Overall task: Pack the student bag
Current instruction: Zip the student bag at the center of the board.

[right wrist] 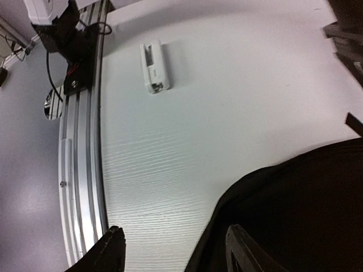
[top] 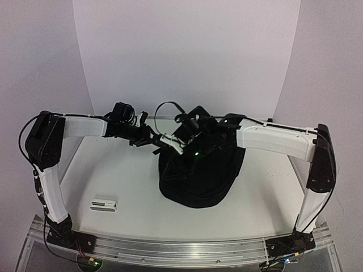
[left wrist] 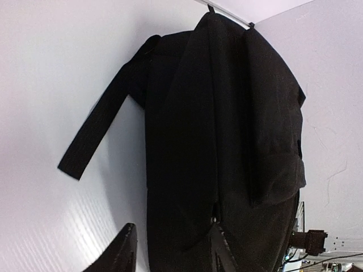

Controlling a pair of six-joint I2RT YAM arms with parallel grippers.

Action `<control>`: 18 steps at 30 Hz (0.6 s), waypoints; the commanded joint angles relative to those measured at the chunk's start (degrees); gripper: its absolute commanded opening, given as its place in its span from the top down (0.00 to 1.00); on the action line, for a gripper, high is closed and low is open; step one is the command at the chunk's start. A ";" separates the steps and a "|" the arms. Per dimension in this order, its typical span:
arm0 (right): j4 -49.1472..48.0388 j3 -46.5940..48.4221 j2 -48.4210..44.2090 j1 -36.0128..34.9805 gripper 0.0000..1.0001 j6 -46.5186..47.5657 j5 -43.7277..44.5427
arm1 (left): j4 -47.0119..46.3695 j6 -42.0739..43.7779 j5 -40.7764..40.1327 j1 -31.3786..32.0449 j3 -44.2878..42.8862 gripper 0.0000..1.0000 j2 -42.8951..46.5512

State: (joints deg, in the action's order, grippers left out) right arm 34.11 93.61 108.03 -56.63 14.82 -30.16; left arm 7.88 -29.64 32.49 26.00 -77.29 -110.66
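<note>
One white surface (top: 125, 170) carries everything. A large black soft fabric backpack (top: 195, 175) with webbing straps, the student bag, is slumped toward the far edge, right of the middle. Both arms are stretched over its top.

The left gripper (left wrist: 172, 232) is seen with its fingers apart, and a fold of the backpack (left wrist: 227, 141) lies between them without being pinched. The right gripper (right wrist: 174, 229) is likewise spread, and straddles the bag's rim (right wrist: 295, 209) where it meets the bare surface.

A small white oblong plastic case (top: 104, 204) lies well apart, near the near-left corner, and is judged to be not yet packed.

The step in hand is judged to be taking hold of the opening. The fabric should be seated deep between the fingers on both sides before closing. The mouth should then be drawn apart evenly, so that no single thin layer slips out.
</note>
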 commanded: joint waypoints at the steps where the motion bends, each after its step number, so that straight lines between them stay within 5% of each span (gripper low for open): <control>1: 2.54 -0.19 -5.65 12.50 0.31 -5.89 -2.92 | -3.54 -2.15 -3.45 0.11 7.98 0.50 11.72; 7: 2.63 -5.41 -9.42 26.84 0.23 -7.00 2.12 | -4.61 -5.29 -3.13 3.54 17.79 0.33 19.82; 18: 3.51 -9.40 -4.46 38.70 0.23 -3.88 6.55 | -7.27 -9.67 -5.46 10.73 21.83 0.35 16.29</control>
State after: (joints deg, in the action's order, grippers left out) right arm 36.98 84.96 101.28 -19.31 9.42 -25.22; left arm 4.90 -36.66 28.40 36.45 -56.38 -92.40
